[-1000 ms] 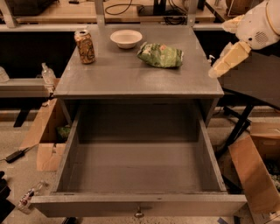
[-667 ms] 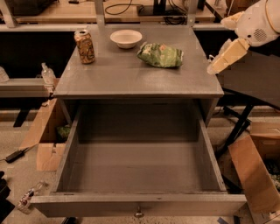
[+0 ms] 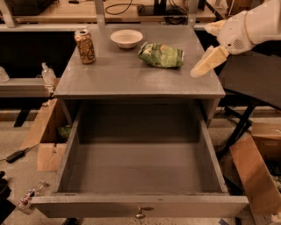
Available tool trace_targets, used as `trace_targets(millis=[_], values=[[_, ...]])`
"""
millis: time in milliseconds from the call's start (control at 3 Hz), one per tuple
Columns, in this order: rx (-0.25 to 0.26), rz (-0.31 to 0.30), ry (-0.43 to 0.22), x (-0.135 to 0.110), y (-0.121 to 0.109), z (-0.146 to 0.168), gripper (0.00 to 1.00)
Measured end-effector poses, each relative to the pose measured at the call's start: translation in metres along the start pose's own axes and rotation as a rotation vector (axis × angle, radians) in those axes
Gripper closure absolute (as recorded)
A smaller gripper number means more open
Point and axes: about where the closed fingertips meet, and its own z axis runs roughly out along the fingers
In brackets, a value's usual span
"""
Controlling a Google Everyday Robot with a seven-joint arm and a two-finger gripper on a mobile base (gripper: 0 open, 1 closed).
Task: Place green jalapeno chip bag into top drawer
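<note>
Gripper [image 3: 203, 49] open and empty at the worktop's right edge; green jalapeno chip bag [image 3: 161, 55] lies right of the worktop's centre. Pinch only loose foil and you may drop it short of the top drawer [image 3: 88, 205].

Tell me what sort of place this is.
Probably a robotics lab or workshop: cables on a workbench behind the grey table, cardboard boxes on the floor, and a robot's gripper hovering at the table's right edge, right of the green jalapeno chip bag.
</note>
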Motion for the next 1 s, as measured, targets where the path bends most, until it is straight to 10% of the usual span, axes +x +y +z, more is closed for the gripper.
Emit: trace_targets(millis=[1000], values=[[0.037, 0.064, -0.238, -0.033, -0.031, 0.112, 0.00]])
